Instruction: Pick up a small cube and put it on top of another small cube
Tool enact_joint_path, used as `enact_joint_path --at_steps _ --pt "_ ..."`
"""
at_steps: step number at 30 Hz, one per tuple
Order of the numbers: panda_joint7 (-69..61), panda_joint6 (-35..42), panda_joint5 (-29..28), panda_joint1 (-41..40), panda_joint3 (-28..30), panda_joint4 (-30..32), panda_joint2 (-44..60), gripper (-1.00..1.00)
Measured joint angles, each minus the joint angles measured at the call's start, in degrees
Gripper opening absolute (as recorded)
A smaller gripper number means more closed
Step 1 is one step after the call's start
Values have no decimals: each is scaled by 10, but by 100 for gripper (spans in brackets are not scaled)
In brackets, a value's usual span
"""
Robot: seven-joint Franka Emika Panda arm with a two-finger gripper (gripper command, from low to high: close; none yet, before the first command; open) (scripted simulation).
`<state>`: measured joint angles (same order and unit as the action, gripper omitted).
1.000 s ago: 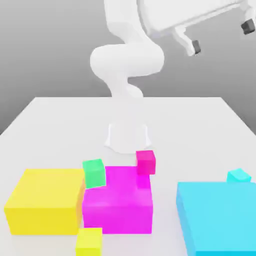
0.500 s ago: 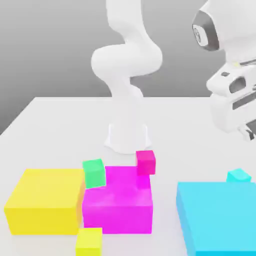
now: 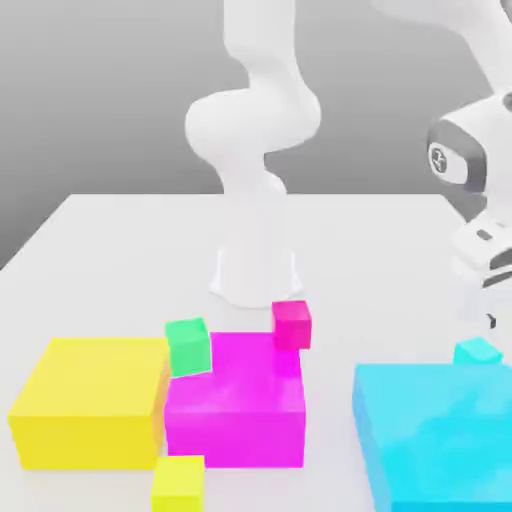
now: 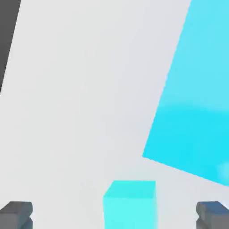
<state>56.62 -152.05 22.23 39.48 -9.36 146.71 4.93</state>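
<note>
The small cube [image 3: 478, 352], plain cyan, rests on the white table just behind the big cyan block [image 3: 435, 435] at the exterior view's right. My gripper [image 3: 490, 318] hovers directly above it, hand pointing down. In the hand view the gripper [image 4: 114, 214] is open, its dark fingertips [image 4: 16, 214] set wide apart, and the small cube [image 4: 130, 203] lies below between them, untouched. Other small cubes: a green one [image 3: 188, 346], a pink one [image 3: 292, 323] and a yellow one [image 3: 178, 483].
A big yellow block [image 3: 90, 400] and a big magenta block [image 3: 235, 405] stand side by side at the front. The arm's white base [image 3: 255, 270] rises at the table's middle. The big cyan block [image 4: 197, 89] lies close beside the small cube.
The hand has swung down from high at the exterior view's right until it is just above the small cyan cube. The fingers have stayed open, and no cube has moved.
</note>
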Motion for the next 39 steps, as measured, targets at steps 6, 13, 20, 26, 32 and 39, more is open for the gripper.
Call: enact_joint_path --at_steps 6,13,20,26,32,39 --pt "110 -47 -108 39 7 28 26 0" --pt "239 -101 -247 103 55 43 59 0" --pt "256 -179 -268 117 73 25 157 -100" --pt "257 -184 -269 117 73 25 162 -100" --pt "250 -127 -261 111 64 37 89 -100" --pt "87 -54 -164 59 26 57 28 -100"
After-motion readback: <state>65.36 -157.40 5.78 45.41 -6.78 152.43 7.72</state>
